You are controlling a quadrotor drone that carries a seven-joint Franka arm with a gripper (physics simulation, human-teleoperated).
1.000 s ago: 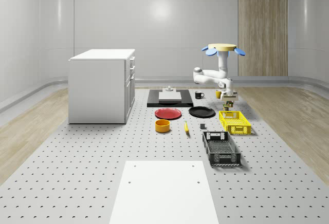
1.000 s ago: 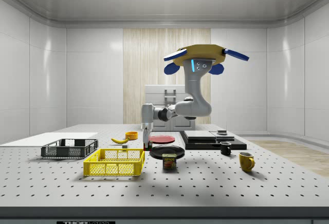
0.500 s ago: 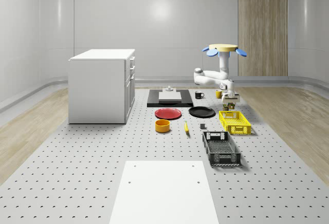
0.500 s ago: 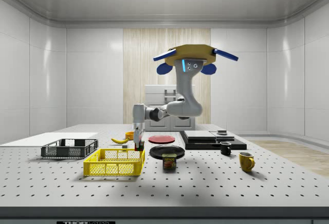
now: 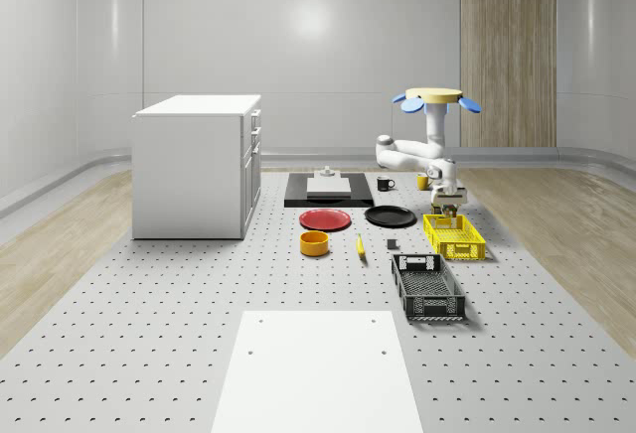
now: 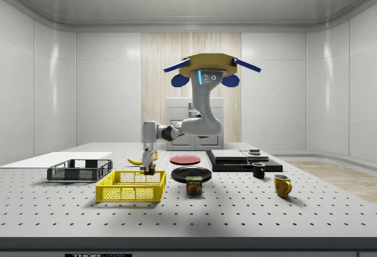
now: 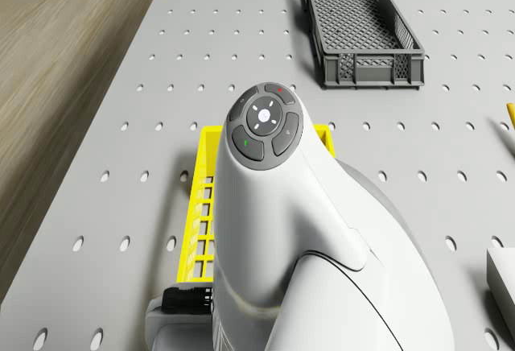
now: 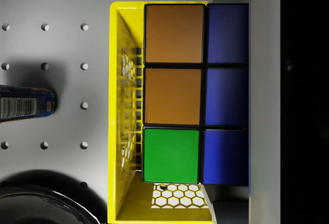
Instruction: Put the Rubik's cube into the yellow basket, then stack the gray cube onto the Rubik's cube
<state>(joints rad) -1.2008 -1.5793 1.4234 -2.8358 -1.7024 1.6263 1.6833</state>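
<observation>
Rubik's cube (image 8: 195, 93) hangs clamped in the end effector (image 6: 148, 164) above the yellow basket (image 6: 131, 186), near its 3 o'clock end in the side view, seemingly for lowering inside; the drone (image 6: 206, 68) hovers higher at 2 o'clock.

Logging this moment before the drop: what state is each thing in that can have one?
Drone: hovering, airborne beside the yellow basket.
Gripper: shut on the Rubik's cube, just over the basket's end.
Rubik's cube: held, over the basket.
Yellow basket: upright on the table.
Black crate: upright.
Can: upright.
Yellow mug: upright.
</observation>
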